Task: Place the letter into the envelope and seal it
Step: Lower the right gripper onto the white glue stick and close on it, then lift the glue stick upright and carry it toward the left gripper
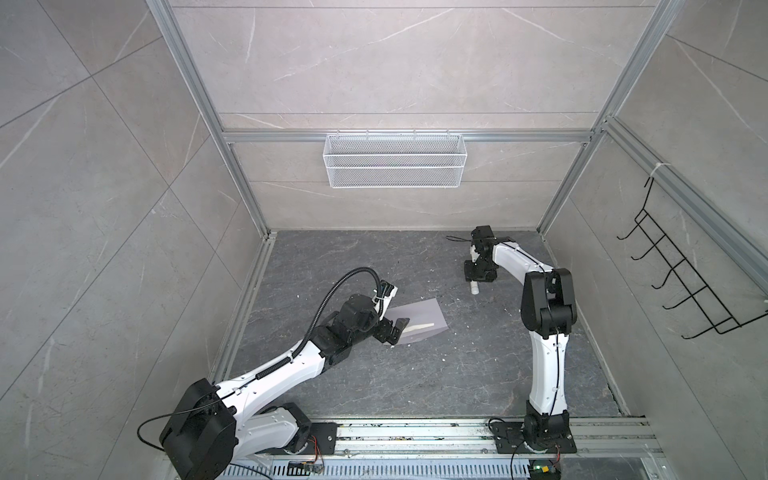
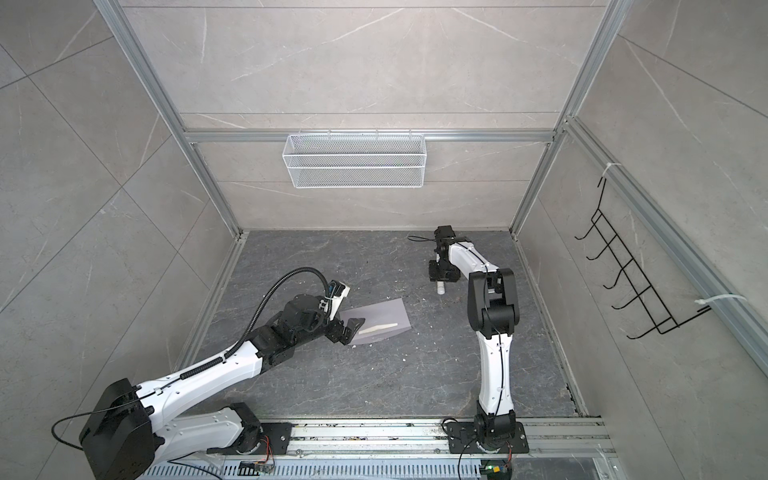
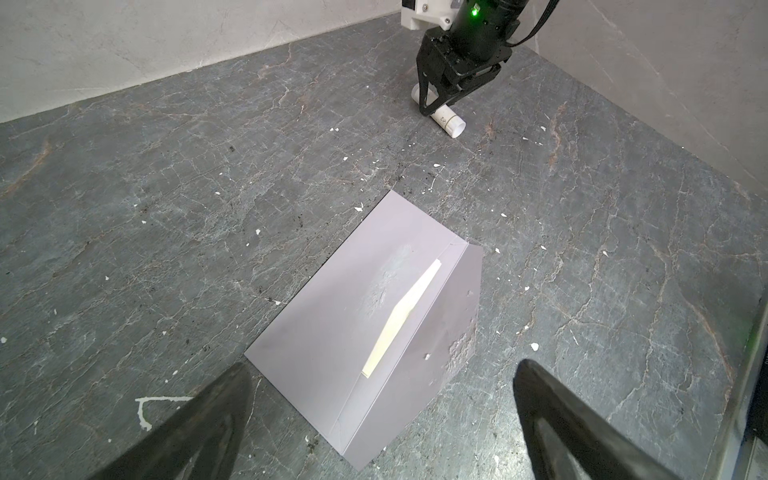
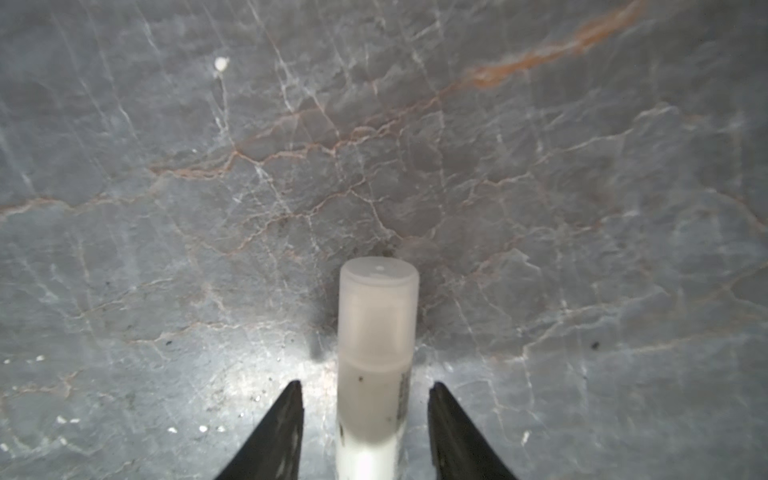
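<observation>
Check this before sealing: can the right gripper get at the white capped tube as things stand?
Likely yes: the right gripper straddles the white capped tube, a finger on each side, nothing between them.

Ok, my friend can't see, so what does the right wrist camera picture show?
A white tube with a cloudy cap, probably a glue stick, lies on the dark grey stone table. The right gripper has its two black fingers either side of it, with a small gap on each side, not touching it.
</observation>
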Controlling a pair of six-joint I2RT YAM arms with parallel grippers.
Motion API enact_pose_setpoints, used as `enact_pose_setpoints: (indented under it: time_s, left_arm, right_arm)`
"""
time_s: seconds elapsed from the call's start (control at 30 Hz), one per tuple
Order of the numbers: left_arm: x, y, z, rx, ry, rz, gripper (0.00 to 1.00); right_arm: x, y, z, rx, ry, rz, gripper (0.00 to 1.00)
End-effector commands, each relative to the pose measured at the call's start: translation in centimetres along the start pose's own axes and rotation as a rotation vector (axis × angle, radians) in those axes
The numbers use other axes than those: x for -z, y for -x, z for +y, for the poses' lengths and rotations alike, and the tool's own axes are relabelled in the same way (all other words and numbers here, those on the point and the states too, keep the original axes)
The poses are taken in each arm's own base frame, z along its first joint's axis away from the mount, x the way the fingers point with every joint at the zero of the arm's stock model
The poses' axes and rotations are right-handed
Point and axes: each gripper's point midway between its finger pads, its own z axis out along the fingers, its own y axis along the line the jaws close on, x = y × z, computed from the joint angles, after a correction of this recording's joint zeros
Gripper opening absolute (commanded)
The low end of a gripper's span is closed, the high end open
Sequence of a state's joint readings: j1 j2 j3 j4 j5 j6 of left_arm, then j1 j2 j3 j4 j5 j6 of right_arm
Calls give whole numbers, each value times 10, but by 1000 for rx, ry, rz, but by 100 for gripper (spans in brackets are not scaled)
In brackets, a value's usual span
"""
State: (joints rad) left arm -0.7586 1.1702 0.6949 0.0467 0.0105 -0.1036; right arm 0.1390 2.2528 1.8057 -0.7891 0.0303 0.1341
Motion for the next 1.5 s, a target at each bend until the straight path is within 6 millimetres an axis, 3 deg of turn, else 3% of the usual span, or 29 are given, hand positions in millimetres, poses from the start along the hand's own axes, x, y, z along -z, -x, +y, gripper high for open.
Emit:
enact_pose_setpoints:
  time_s: [0.0,0.53,0.8,1.1,1.47]
  left_arm:
    - [4,16,-4,15,-22,-62,100]
    - [6,22,1,20,4,-89,100]
    - [11,30,5,48,26,-136,100]
    - [31,42,6,64,30,-229,100]
    - [44,50,-4,80,-33,-297,100]
  right_arm:
    - [-8,-8,2,21,-10,45,48]
    - [-22,-19,4,26,-7,82,19]
    - [-10,-14,9,16,28,37,11]
    - [36,2,24,-20,132,-106,7]
    - [133,12,49,-69,356,-398,7]
